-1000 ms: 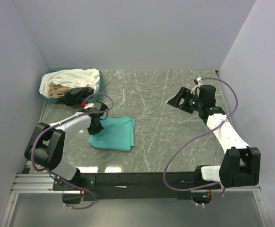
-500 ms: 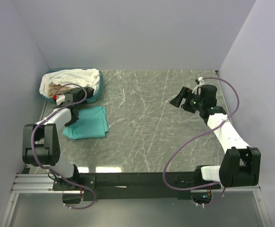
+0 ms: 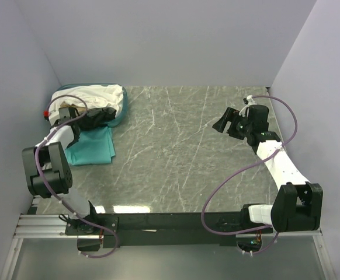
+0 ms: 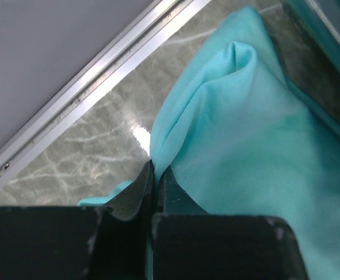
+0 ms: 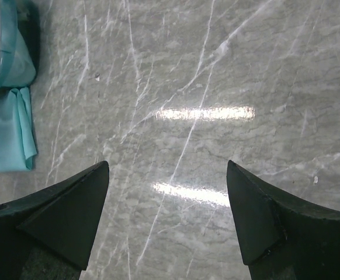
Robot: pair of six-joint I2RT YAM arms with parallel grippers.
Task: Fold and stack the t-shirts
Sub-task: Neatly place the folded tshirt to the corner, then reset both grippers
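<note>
A folded teal-green t-shirt (image 3: 91, 147) lies on the marble table at the far left, just in front of the basket. It fills much of the right part of the left wrist view (image 4: 257, 134) and shows at the left edge of the right wrist view (image 5: 6, 131). My left gripper (image 3: 70, 133) is shut on an edge of this shirt; in the left wrist view (image 4: 154, 175) the cloth is pinched between the two fingertips. White, beige and black t-shirts (image 3: 91, 102) lie heaped in the basket. My right gripper (image 3: 224, 121) is open and empty above the right side of the table, also in its own view (image 5: 167, 175).
The oval teal-rimmed basket (image 3: 119, 115) stands at the back left corner; its rim shows in the right wrist view (image 5: 6, 52). A metal rail (image 4: 94, 81) runs along the table's left edge next to the grey wall. Grey walls close the left, back and right.
My left gripper has dragged the teal-green t-shirt from the left-middle of the table to the far left, beside the basket. The right gripper has hardly moved.
</note>
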